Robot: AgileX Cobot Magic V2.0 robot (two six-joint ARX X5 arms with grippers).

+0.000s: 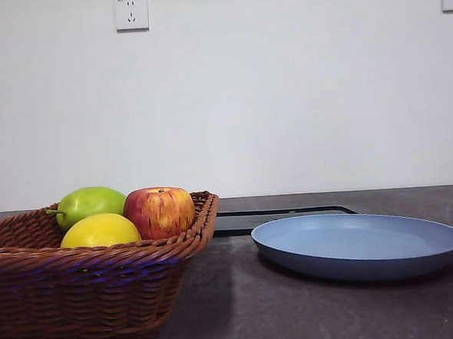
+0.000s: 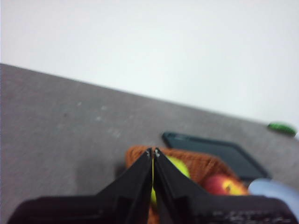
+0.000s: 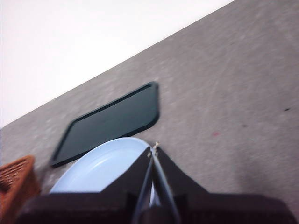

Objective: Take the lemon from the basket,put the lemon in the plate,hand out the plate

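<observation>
No step is begun: you have both arms high, and neither shows in the front view. Basket, near left: holds the lemon at its near side, a green fruit and an apple behind. Plate, right: bare, a black tray beyond it. Left gripper short of the basket, jaws pressed together, empty; you must part them before descending. Right gripper, likewise closed, short of the plate.

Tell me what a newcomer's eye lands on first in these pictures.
The brown wicker basket fills the front view's near left, with the yellow lemon, a green pear-like fruit and a red-yellow apple inside. To its right the blue plate lies on the dark table, bare. Both the left claw and the right claw are shut, short of them, holding nothing.
</observation>
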